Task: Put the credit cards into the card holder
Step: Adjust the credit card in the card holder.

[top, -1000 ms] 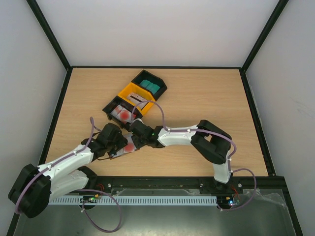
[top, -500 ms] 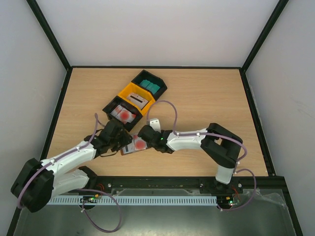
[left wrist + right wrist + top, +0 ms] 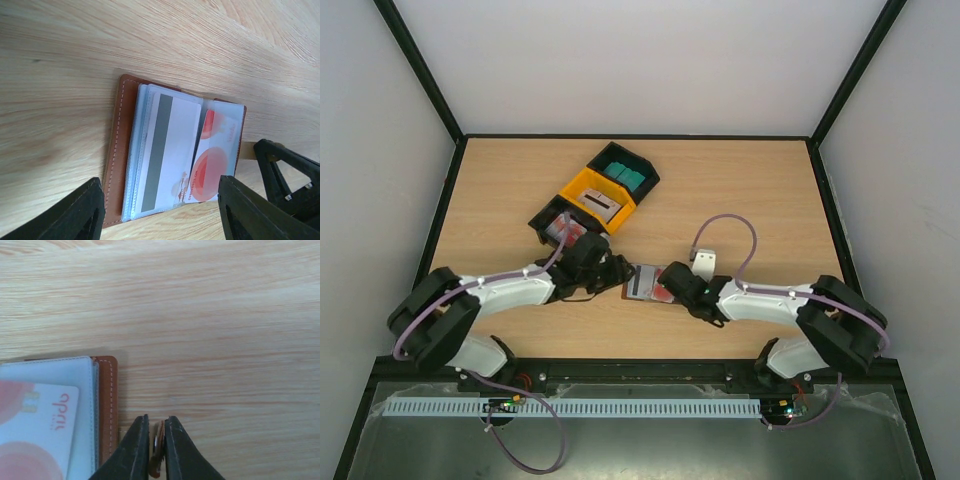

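Brown leather card holder (image 3: 114,150) lies open and flat on the light wood-grain table (image 3: 75,60), clear sleeves up. Left sleeve holds a white card with a grey stripe (image 3: 175,150); right sleeve holds a white card with red circles (image 3: 212,165) (printing unreadable). Left gripper (image 3: 160,180) hangs over the holder's near edge, its black fingers (image 3: 82,212) spread wide, pinching nothing.

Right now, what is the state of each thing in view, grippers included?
card holder: open, flat on the table.
grey-striped card: tucked inside the card holder.
red-marked card: tucked inside the card holder.
left gripper: open, empty.
right gripper: shut on a thin brown part of the card holder.
far black bin: holds teal cards.
yellow bin: holds a grey card.
near black bin: holds red-marked cards.
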Controlling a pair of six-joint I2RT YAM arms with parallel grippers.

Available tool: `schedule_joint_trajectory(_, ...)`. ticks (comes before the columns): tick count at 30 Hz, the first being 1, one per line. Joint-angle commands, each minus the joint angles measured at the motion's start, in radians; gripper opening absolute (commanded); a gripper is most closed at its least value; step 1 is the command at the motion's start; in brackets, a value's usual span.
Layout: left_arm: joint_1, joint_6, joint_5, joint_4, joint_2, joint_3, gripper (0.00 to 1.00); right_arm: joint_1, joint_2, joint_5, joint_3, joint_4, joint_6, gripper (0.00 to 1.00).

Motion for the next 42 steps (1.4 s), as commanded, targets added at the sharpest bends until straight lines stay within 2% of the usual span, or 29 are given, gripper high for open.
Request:
schedule_joint_trajectory(1, -0.028, 0.006, 0.032, 0.11, 0.092, 0.051, 0.64, -0.03, -0.058, -0.042, -0.043, -0.04, 0.029, 0.18)
schedule_joint_trajectory(4, -0.05, -0.008, 0.014, 0.126, 0.134, 0.071, 0.64, -0.039, -0.116, -0.075, -0.027, -0.063, -0.008, 0.39)
schedule_joint_trajectory(7, -0.077, -0.019, -0.001, 0.139, 0.167, 0.08, 0.64, -0.043, -0.184, -0.126, 0.017, -0.082, -0.089, 0.45)
schedule_joint_trajectory(11, -0.1, -0.03, -0.039, 0.121, 0.201, 0.097, 0.56, -0.043, -0.223, -0.231, 0.079, -0.082, -0.19, 0.45)
schedule_joint_trajectory(15, -0.116, -0.03, -0.043, 0.113, 0.217, 0.109, 0.4, -0.042, -0.194, -0.313, 0.096, -0.067, -0.222, 0.39)
schedule_joint_trajectory(19, -0.141, -0.036, -0.025, 0.123, 0.227, 0.116, 0.35, -0.044, -0.146, -0.362, 0.07, -0.031, -0.208, 0.33)
schedule_joint_trajectory(24, -0.175, -0.047, -0.025, 0.114, 0.25, 0.133, 0.33, -0.055, -0.107, -0.384, 0.025, -0.004, -0.173, 0.32)
schedule_joint_trajectory(28, -0.185, -0.049, -0.017, 0.119, 0.282, 0.142, 0.33, -0.06, -0.098, -0.405, 0.001, 0.024, -0.175, 0.36)
schedule_joint_trajectory(35, -0.187, -0.001, -0.022, 0.11, 0.316, 0.197, 0.33, -0.061, -0.091, -0.458, -0.009, -0.012, -0.362, 0.46)
schedule_joint_trajectory(38, -0.187, 0.01, -0.026, 0.102, 0.322, 0.211, 0.32, -0.059, -0.082, -0.483, 0.001, -0.003, -0.392, 0.47)
schedule_joint_trajectory(42, -0.187, 0.006, -0.037, 0.091, 0.328, 0.209, 0.32, -0.055, -0.056, -0.431, 0.009, -0.029, -0.39, 0.48)
